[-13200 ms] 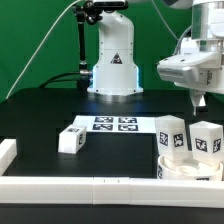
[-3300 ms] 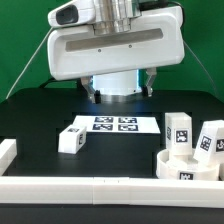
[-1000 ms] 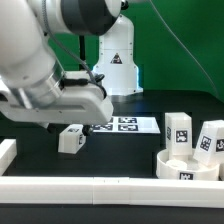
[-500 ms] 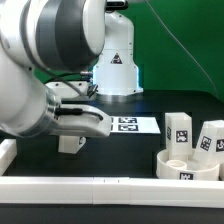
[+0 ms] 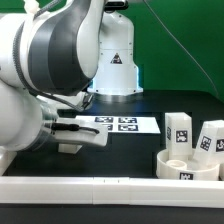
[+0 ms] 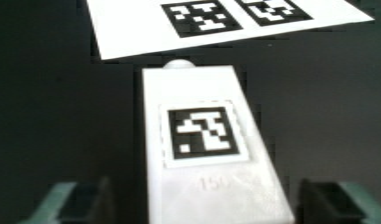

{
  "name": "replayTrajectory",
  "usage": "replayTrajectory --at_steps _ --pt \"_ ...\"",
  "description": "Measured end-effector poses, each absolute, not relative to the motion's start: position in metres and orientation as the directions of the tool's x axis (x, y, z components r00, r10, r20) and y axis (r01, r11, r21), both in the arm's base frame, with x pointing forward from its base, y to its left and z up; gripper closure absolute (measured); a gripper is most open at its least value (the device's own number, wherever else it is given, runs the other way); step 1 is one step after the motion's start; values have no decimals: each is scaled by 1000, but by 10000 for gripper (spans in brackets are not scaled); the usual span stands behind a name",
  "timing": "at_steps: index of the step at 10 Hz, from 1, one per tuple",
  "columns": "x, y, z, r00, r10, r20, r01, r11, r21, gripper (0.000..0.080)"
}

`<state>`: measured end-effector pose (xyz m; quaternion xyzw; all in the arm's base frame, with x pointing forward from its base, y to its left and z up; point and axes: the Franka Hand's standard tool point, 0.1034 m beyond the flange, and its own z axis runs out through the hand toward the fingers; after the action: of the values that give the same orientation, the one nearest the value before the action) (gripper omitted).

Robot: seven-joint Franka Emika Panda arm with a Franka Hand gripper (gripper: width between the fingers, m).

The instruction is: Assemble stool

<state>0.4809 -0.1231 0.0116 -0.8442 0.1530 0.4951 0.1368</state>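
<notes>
My arm fills the exterior view's left, bent low over the table. My gripper (image 6: pixel 190 203) points more sideways than down, fingers (image 6: pixel 71 203) spread wide apart, pinching nothing.

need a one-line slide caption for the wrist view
Open gripper poised over a tagged white stool leg lying on the black table, marker board just beyond it.
</notes>
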Motion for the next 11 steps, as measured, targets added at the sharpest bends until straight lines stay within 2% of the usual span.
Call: replayTrajectory --at_steps 1,5,7,9,11 --pt "481 -123 12 463 -123 -878 -393 -916 -78 463" --pt "486 -117 16 476 -115 -872 -380 -921 -86 462" --pt "507 -93 45 524 -79 -848 -343 -931 -125 462" --pt "518 -69 75 552 -65 -831 -331 -932 -147 461" --pt "517 -71 70 558 -66 -827 -331 -932 -148 461"
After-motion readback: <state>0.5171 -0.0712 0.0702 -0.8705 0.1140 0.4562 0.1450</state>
